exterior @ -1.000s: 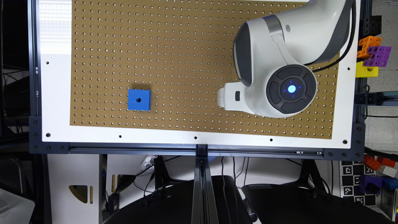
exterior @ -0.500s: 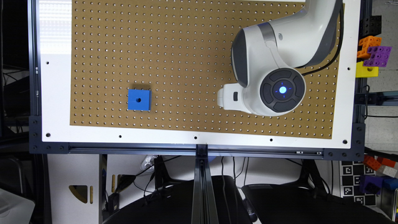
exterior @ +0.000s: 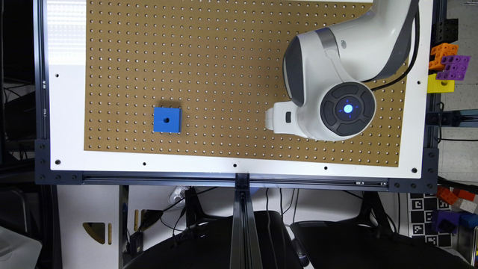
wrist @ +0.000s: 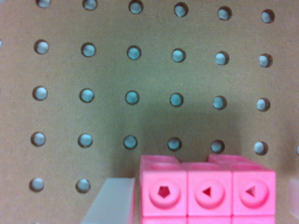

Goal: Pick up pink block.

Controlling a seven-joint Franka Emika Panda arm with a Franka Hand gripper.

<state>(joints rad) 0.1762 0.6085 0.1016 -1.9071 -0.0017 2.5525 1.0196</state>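
The pink block [wrist: 207, 193] lies on the brown pegboard [wrist: 140, 70], its cubes' pentagon and triangle holes facing the wrist camera. My gripper [wrist: 201, 207] is open and straddles it. One pale finger [wrist: 110, 205] stands close against one end of the block, and the other finger [wrist: 294, 193] stands a small gap off the opposite end. In the exterior view my gripper [exterior: 277, 120] is a white part low over the board toward the exterior view's right, and the arm hides the pink block there.
A larger blue square block [exterior: 167, 120] with one centre hole lies on the pegboard [exterior: 224, 56], well off to the exterior view's left. Purple [exterior: 453, 67], orange [exterior: 442, 52] and yellow [exterior: 440, 85] blocks sit past the board's right edge.
The wrist has barely shifted across the exterior view and looks smaller, as if lower over the board. The blue block has not moved.
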